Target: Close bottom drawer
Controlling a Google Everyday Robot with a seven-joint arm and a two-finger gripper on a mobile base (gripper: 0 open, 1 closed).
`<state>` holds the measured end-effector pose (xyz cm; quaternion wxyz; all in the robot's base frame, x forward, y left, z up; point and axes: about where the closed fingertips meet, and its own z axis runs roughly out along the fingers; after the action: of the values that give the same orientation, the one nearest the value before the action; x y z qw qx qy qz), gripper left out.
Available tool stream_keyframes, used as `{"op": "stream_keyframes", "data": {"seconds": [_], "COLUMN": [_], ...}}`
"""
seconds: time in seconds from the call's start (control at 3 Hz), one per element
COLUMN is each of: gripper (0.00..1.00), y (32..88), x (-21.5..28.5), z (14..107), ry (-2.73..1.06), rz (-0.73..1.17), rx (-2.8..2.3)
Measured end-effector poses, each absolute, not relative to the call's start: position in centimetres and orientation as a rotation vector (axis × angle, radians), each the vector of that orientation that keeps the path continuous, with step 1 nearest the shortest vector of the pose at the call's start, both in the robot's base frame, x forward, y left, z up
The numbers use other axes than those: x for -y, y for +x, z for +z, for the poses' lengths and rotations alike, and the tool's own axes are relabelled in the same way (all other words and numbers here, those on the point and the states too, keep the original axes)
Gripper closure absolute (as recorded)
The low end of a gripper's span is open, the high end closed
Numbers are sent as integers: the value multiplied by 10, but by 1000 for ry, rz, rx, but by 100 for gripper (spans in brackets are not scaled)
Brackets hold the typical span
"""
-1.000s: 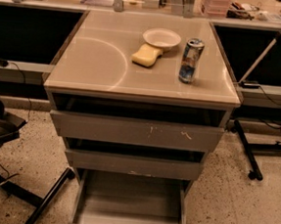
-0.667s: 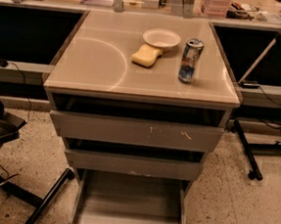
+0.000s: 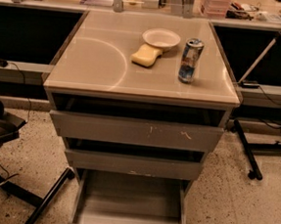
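Note:
The bottom drawer (image 3: 129,209) is the narrowest of three grey drawers and stands pulled far out at the bottom of the view. It is a shallow empty tray with thin side walls; its front edge runs along the bottom of the frame. Above it are the mid-width drawer front (image 3: 133,164) with a pale chip and the widest front (image 3: 136,132) with white scratches, both slightly open. The gripper is not in view.
On the cabinet top (image 3: 95,66) stand a white bowl (image 3: 161,38), a yellow sponge (image 3: 146,55) and a drink can (image 3: 190,60). A black chair base (image 3: 7,171) is at the left. A black stand leg (image 3: 245,147) is at the right on the speckled floor.

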<state>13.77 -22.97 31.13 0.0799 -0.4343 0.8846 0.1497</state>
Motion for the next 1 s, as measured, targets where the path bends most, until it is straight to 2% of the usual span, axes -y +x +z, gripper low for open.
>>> {"op": "stream_keyframes", "data": {"seconds": [0.33,0.67,1.0], "gripper": [0,0,0], "y": [122,150,150], "x": [266,270,270], "z": [278,271,271], "ry": [-1228,-1274,-1275], "rz": [301,195,195], "rx": [-2872,-2860,-2859]}}
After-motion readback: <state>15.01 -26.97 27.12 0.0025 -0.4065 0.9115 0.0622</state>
